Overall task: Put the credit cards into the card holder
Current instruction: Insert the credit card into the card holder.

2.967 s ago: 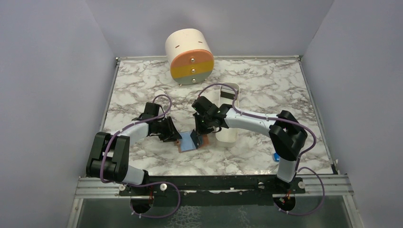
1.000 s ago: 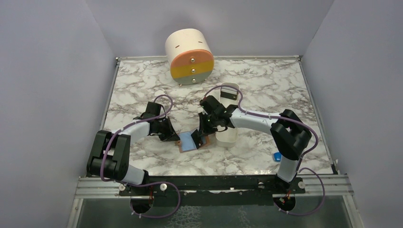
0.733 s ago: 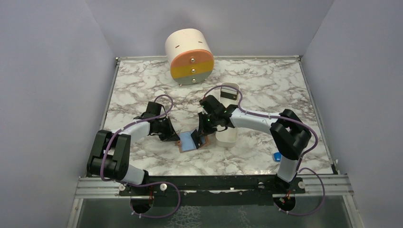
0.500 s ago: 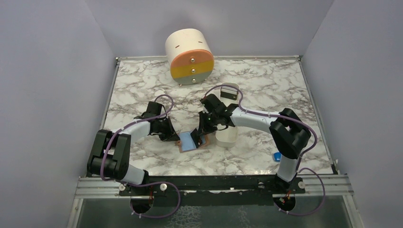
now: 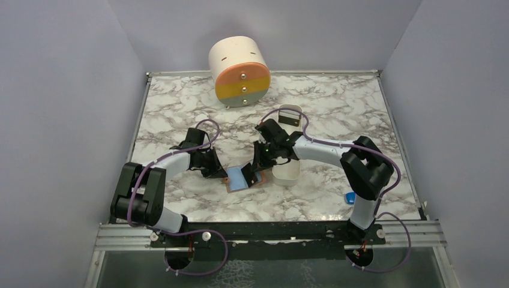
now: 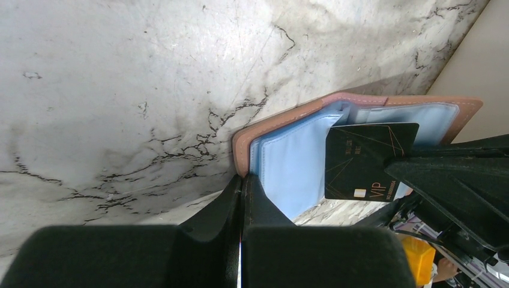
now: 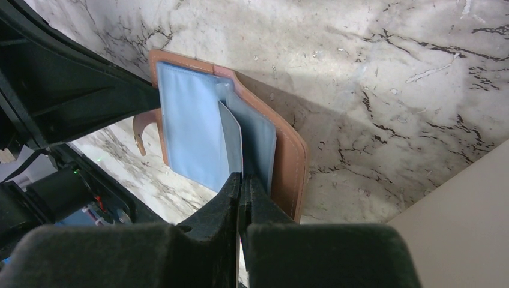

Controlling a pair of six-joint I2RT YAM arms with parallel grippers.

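Wallet-type card holder [image 5: 240, 179] lies open on the marble table [image 5: 180, 108], centre-near, light-blue inner faces up, tan leather rim showing all round. Left gripper [image 6: 242, 183] has its jaws fully together, tips right at the holder's left edge; can't tell whether they pinch the leather or just press on it. Right gripper [image 7: 242, 180] is clamped on a black credit card [image 6: 366, 159] with "VIP" printed on it, held tilted above the holder's right half, with the card's leading edge at the blue pocket. Can't tell how far it is in; the right wrist view shows the card nearly edge-on against the pocket layers. Holder's snap tab [image 7: 139, 129] sticks out on the side by the left gripper. White oblong tray [image 5: 288, 171] sits just right of the holder, with a second dark card [image 5: 290, 119] lying at its far end. Round drum [image 5: 240, 75] with an orange/yellow/grey face stands at the back edge. Small blue block [image 5: 349, 197] sits near the right arm's base, well apart from the holder.
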